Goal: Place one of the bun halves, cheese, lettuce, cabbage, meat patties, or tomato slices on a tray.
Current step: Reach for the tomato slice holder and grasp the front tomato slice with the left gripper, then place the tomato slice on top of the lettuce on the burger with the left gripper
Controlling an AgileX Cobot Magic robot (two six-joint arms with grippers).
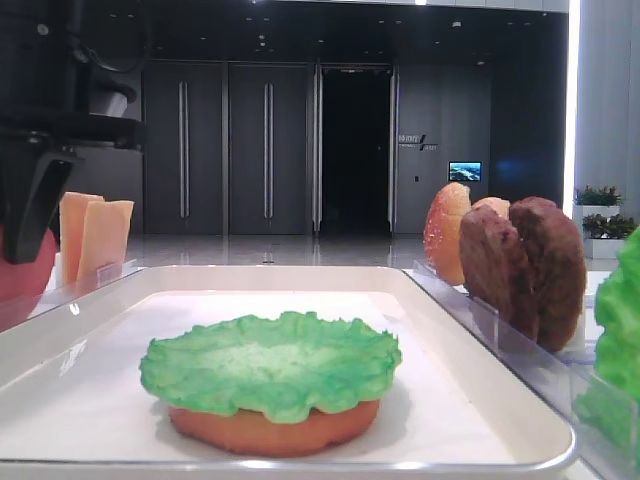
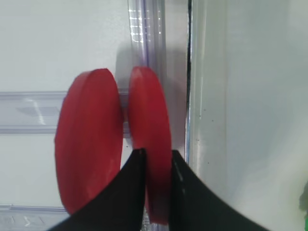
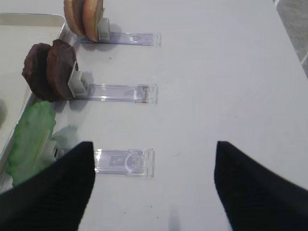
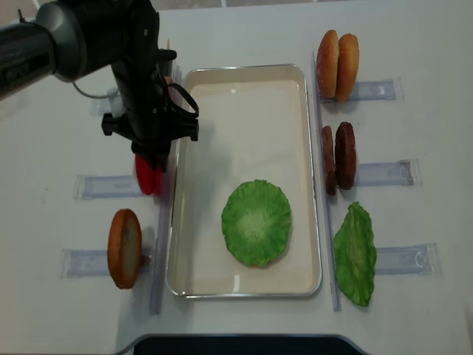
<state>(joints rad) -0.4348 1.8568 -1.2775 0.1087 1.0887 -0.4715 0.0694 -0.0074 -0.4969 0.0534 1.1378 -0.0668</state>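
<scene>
Pinching a red tomato slice, left of the tray.

On the left of the top view: left gripper squeezed tight on the tomato slice nearer the tray, second of the two tomato slices standing just beside it. In the middle: white tray holding green lettuce on a bun half. On the right: meat patties standing upright, right gripper spread wide, holding nothing.

Lettuce lies in the tray; tomato slices stand left of it.
</scene>
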